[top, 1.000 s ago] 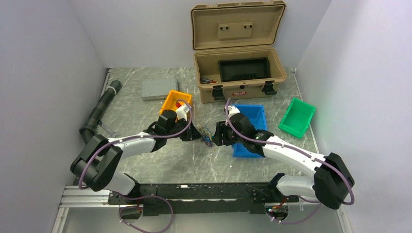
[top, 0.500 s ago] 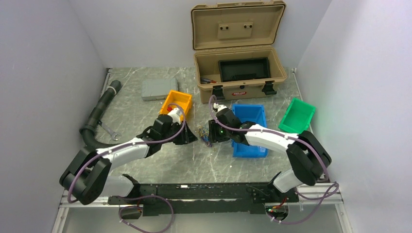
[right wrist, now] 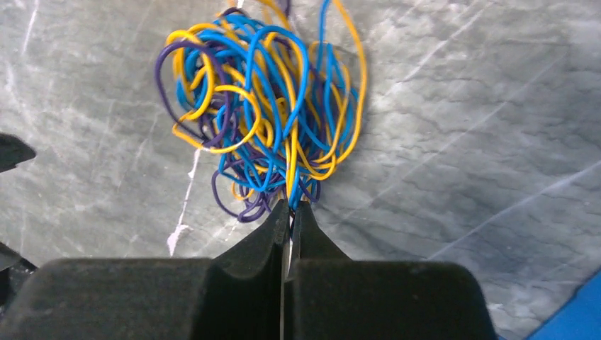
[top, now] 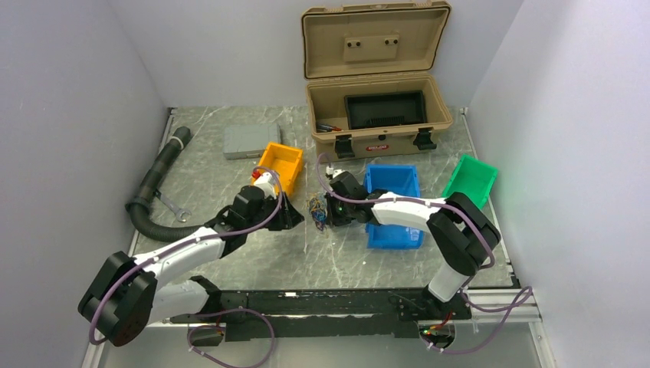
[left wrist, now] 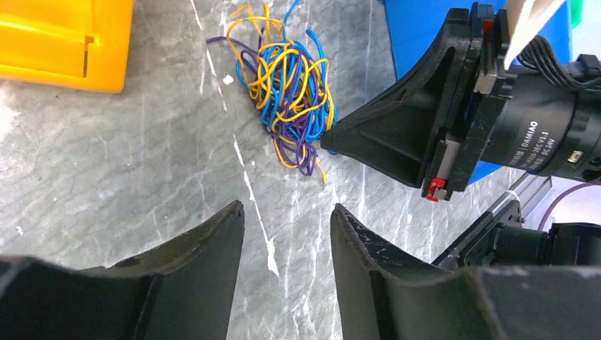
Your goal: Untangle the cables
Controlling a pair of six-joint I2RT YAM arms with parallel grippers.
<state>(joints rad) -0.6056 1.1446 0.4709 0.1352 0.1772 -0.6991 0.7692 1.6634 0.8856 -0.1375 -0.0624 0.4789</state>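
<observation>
Grey marble tabletop (top: 345, 261) carried the cables (left wrist: 292, 85), a yellow, blue and purple tangle. Right gripper (right wrist: 290, 212) was clamped on strands at its edge; left gripper (left wrist: 283, 212) stood apart, empty, near it.

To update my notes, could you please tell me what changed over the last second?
The left gripper opened its jaws and drew back from the cables; the right gripper moved left and shut its jaws on them. The blue bin and toolbox stayed put.
</observation>
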